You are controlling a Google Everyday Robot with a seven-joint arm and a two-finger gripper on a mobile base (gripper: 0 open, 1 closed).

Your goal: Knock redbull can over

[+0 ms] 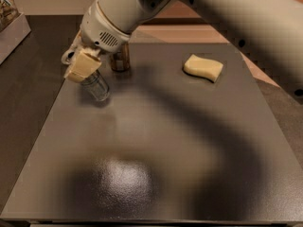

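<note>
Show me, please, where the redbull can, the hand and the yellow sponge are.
redbull can (98, 89), camera view: its side wall, under the hand.
hand (79, 68), camera view: its pale tip, over the can.
yellow sponge (202, 67), camera view: its top face.

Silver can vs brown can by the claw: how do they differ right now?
The redbull can is silver-grey; the brown can is brown-orange. The redbull can sits right under the claw, seemingly touching; the brown can stands behind, partly hidden by the arm. Both are on the dark table.
</note>
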